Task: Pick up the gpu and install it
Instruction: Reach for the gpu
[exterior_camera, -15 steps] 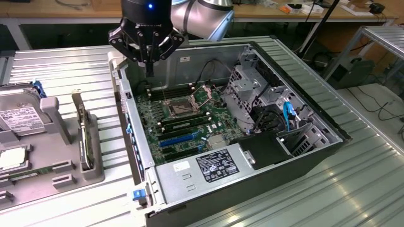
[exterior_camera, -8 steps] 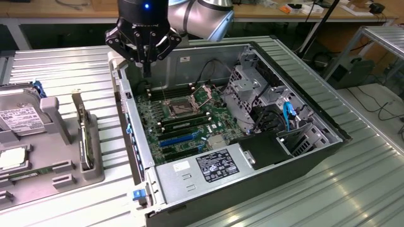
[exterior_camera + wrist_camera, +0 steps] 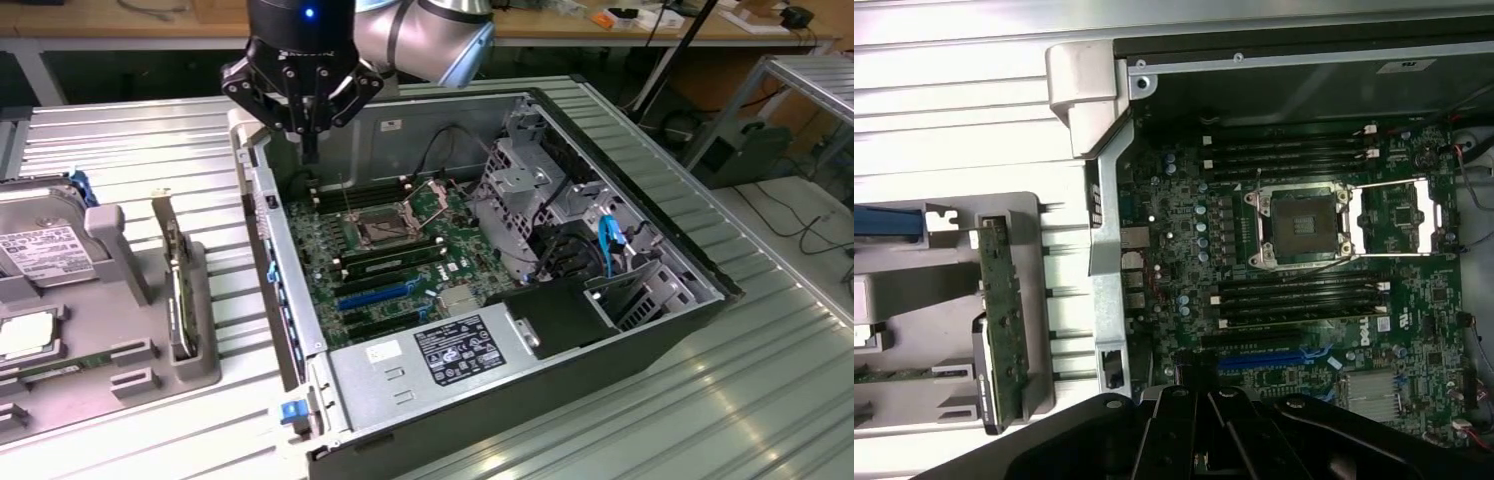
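Note:
The gpu stands on edge in a grey holder at the exterior view's left of the open computer case. In the wrist view the gpu shows its greenish-brown board, with the silver bracket at one end. My gripper hangs shut above the case's far corner, over the motherboard's edge, with nothing held. It is apart from the gpu, higher and further back. The gripper appears as dark fingers over the board. A blue slot lies on the motherboard.
A silver hard drive with a white label rests in the grey holder at far left. Inside the case are the processor socket, a drive cage, blue cables and the power supply. The case wall separates holder and motherboard.

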Tool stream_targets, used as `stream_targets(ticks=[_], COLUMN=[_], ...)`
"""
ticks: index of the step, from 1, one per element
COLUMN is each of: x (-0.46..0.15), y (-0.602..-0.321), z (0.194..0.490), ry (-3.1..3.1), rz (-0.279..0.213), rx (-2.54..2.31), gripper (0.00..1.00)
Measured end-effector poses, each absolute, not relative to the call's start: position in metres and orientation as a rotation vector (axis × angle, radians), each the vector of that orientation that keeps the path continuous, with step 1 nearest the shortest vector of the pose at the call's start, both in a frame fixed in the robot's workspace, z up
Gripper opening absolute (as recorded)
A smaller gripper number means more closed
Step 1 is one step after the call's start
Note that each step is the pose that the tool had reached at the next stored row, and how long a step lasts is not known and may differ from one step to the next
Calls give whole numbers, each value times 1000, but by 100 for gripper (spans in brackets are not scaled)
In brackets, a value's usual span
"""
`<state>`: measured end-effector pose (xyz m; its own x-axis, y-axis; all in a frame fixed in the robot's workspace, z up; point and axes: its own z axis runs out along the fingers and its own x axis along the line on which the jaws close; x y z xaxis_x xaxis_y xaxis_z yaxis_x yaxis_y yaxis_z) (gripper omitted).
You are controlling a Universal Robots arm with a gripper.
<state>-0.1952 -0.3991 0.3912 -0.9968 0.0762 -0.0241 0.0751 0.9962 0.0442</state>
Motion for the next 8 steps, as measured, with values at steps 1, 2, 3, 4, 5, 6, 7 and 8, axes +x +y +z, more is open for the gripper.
stream_targets(ticks=[1, 2, 3, 4, 5, 6, 7, 8], x=[-196, -196, -197, -197, -198, -199, -200, -202], y=[-399, -399, -399, -399, -399, -399, -399, -399], z=[391, 391, 391, 391, 391, 391, 391, 391], ry=[3113, 3113, 3113, 3113, 3113, 3113, 3113, 3113], rz=[68, 68, 68, 68, 68, 68, 68, 68], rx=[118, 118, 118, 118, 118, 118, 118, 118], gripper=[11, 11, 11, 11, 11, 11, 11, 11])
